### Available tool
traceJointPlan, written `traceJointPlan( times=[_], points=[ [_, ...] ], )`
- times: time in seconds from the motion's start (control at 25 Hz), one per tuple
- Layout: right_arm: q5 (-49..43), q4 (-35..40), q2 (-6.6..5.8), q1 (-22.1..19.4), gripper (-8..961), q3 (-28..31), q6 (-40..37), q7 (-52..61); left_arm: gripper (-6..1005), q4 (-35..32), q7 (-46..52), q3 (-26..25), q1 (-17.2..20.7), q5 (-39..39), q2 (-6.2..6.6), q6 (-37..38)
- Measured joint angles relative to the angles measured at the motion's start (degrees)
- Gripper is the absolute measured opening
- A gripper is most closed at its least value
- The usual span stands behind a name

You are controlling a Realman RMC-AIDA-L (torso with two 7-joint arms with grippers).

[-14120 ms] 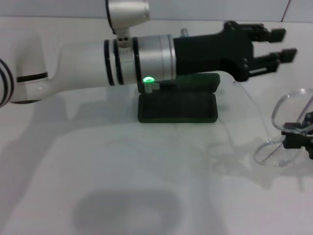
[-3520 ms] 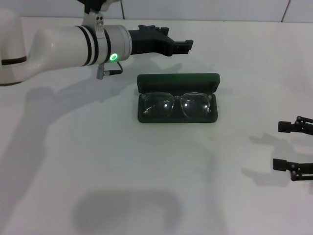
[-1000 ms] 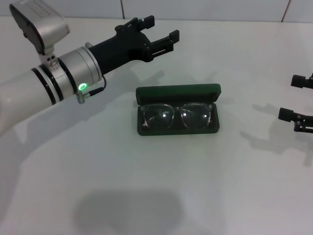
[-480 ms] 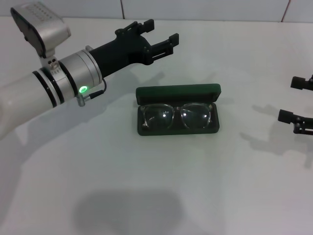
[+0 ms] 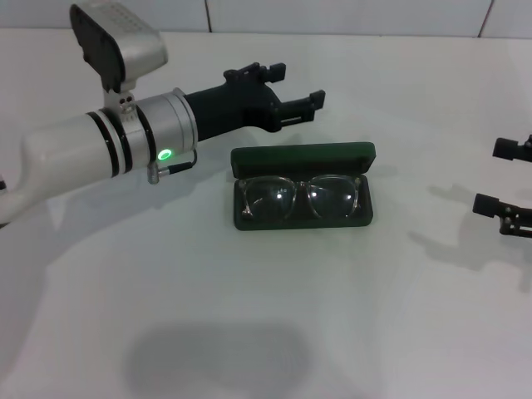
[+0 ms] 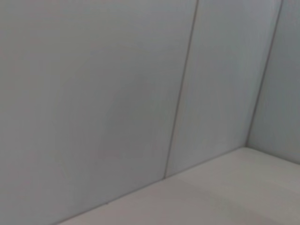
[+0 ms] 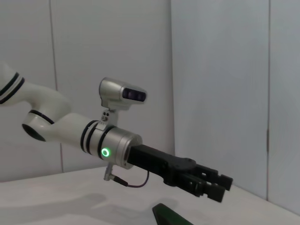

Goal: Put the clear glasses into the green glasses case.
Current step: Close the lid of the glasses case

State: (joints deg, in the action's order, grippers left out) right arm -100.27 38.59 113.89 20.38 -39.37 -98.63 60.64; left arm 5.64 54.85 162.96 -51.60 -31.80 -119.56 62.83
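Since the clear glasses (image 5: 301,198) lie folded, lenses up, inside the open green glasses case (image 5: 302,158) mid-counter (image 5: 249,316), the left hand (image 5: 297,96) hovers spread and empty just behind the raised lid (probably to close it), while the right hand (image 5: 504,177) waits spread well apart.

white table (image 5: 249,332) | pale tiled wall (image 5: 349,17) behind, dark seams

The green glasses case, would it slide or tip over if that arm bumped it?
The green glasses case lies flat and low on the smooth white table, so it would probably slide, not tip. Its raised lid may swing shut. The clear glasses inside look light and might shift.
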Motion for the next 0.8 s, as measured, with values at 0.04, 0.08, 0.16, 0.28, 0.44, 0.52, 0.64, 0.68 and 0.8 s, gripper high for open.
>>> traceJointPlan(
  times=[0.04,0.08,0.16,0.28,0.44,0.52,0.64,0.68,0.8],
  points=[
    [0.0,0.0,0.00,-0.1,826,0.0,-0.2,0.0,862,0.0,0.1,0.0,-0.1,0.6,-0.04,-0.1],
    [0.0,0.0,0.00,-0.1,826,0.0,-0.4,-0.1,862,0.0,0.3,0.0,-0.1,1.1,-0.08,-0.4],
    [0.0,-0.1,0.00,-0.1,806,0.0,-0.6,-0.2,862,0.0,0.6,0.0,0.0,1.5,-0.14,-1.3],
    [0.0,-0.6,0.00,-0.1,748,0.0,-0.7,-0.9,861,-0.3,0.7,0.0,0.1,1.6,-0.22,-3.0],
    [0.0,-1.4,0.00,-0.2,671,0.0,-1.4,-2.3,861,-2.0,0.8,0.0,-0.1,2.9,-0.24,-6.8],
    [0.0,-1.7,0.00,-0.3,632,0.0,-1.8,-3.0,861,-2.4,0.7,0.0,-0.2,4.3,-0.24,-8.0],
    [0.0,-1.7,0.00,-0.3,540,0.0,-2.1,-3.2,862,-3.1,-0.2,0.0,0.2,5.2,-0.28,-8.4],
    [0.0,-1.7,0.00,-0.4,503,0.0,-2.2,-3.2,862,-3.2,-0.3,0.0,0.3,5.3,-0.28,-8.3],
    [0.0,-1.7,0.00,-0.9,394,0.0,-2.2,-3.2,862,-4.5,-2.5,-0.1,1.0,5.4,-0.29,-8.2]
  ],
)
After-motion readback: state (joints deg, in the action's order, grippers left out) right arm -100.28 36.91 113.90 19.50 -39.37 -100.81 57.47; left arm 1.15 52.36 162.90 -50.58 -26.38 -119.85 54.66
